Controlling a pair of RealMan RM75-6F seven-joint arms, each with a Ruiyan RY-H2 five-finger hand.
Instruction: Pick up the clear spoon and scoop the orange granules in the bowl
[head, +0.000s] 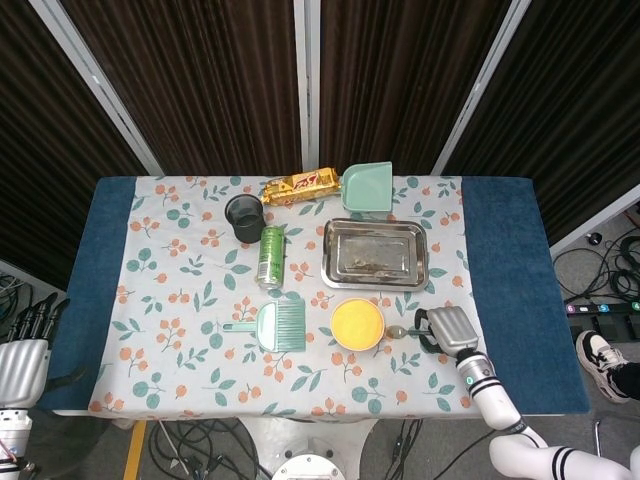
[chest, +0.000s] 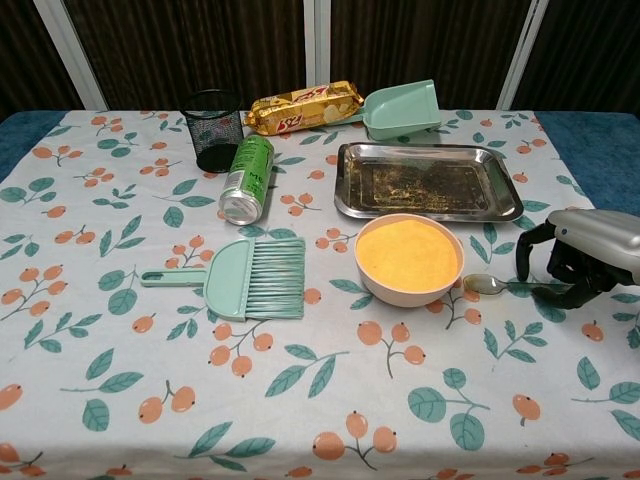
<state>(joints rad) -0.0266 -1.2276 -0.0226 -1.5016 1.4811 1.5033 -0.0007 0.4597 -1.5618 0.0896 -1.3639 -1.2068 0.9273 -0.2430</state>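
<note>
The clear spoon lies flat on the tablecloth, its bowl just right of the pink bowl and its handle pointing right. The orange granules fill that bowl nearly to the rim. My right hand hovers over the far end of the spoon's handle, fingers arched down on either side of it and not closed on it. In the head view the right hand sits right of the spoon and the bowl. My left hand hangs off the table's left front corner and holds nothing.
A steel tray lies behind the bowl. A green brush lies left of the bowl, with a green can on its side and a black mesh cup further back. A snack packet and a green scoop lie at the back.
</note>
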